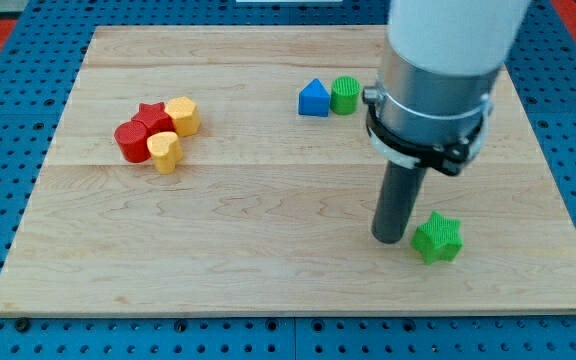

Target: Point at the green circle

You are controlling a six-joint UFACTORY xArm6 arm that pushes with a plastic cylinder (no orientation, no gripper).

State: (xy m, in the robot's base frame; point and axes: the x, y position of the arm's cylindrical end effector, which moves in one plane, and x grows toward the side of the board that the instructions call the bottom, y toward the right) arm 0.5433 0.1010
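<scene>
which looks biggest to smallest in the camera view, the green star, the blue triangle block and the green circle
1. green star, clearly the largest, though it sits nearer the view's bottom, so nearness may inflate it.
2. blue triangle block and green circle: they look about alike, side by side near the view's top, so I won't rank them.

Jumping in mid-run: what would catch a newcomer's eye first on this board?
The big arm at the view's upper right, with my tip down beside the green star near the bottom right. Then a tight cluster at the left: red star, red block, two yellow blocks. At the top, the green circle touches the blue triangle.
</scene>
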